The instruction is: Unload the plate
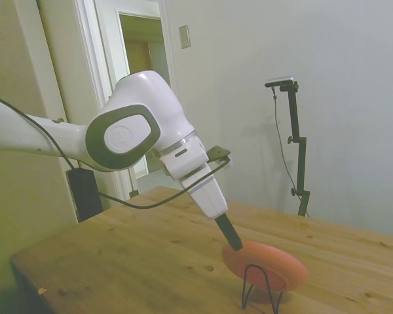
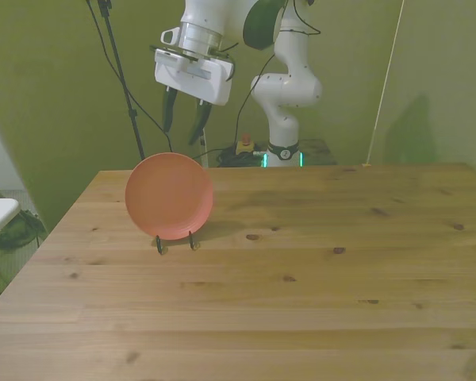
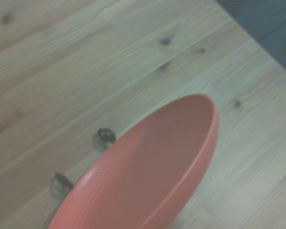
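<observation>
The salmon-orange plate (image 2: 169,196) stands nearly upright on edge in a thin black wire stand (image 1: 259,289), toward the front view's left side of the wooden table (image 2: 317,270), its hollow face turned to that camera. Close up, the plate (image 3: 152,171) shows plain and matte, with no mark or lettering I can make out. Just above its top rim hangs the gripper (image 2: 183,121), dark fingers (image 2: 169,109) spread apart with nothing between them; from the side, one fingertip (image 1: 234,242) seems almost at the rim. No writing is readable on the white arm (image 1: 137,131).
</observation>
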Robot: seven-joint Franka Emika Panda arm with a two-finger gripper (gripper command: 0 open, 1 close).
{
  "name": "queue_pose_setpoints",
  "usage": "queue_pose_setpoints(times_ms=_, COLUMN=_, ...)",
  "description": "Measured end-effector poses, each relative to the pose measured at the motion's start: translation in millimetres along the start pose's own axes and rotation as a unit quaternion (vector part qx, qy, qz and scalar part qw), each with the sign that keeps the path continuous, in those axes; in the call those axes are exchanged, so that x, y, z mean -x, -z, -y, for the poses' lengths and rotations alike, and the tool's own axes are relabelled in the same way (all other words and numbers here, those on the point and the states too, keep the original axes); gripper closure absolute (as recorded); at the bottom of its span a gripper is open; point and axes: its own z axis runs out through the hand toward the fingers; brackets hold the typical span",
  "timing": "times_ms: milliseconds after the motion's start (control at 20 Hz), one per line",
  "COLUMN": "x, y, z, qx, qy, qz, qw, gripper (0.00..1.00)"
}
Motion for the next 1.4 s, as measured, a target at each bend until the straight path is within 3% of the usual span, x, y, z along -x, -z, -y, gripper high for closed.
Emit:
queue_pose_setpoints(times_ms=250, x=-26, y=-9, z=-5, qx=-0.01, qy=-0.065, qz=-0.022, qw=0.9976, gripper=0.0)
queue_pose_setpoints(times_ms=550, x=-14, y=-11, z=12, qx=-0.042, qy=-0.057, qz=-0.014, qw=0.9974, gripper=0.0)
queue_pose_setpoints(times_ms=750, x=-6, y=-17, z=27, qx=-0.008, qy=-0.085, qz=0.039, qw=0.9956, gripper=0.0)
queue_pose_setpoints(times_ms=1100, x=-33, y=-43, z=35, qx=0.084, qy=-0.133, qz=0.046, qw=0.9866, gripper=0.0)
queue_pose_setpoints(times_ms=1400, x=-41, y=-73, z=65, qx=0.137, qy=-0.135, qz=0.052, qw=0.9799, gripper=0.0)
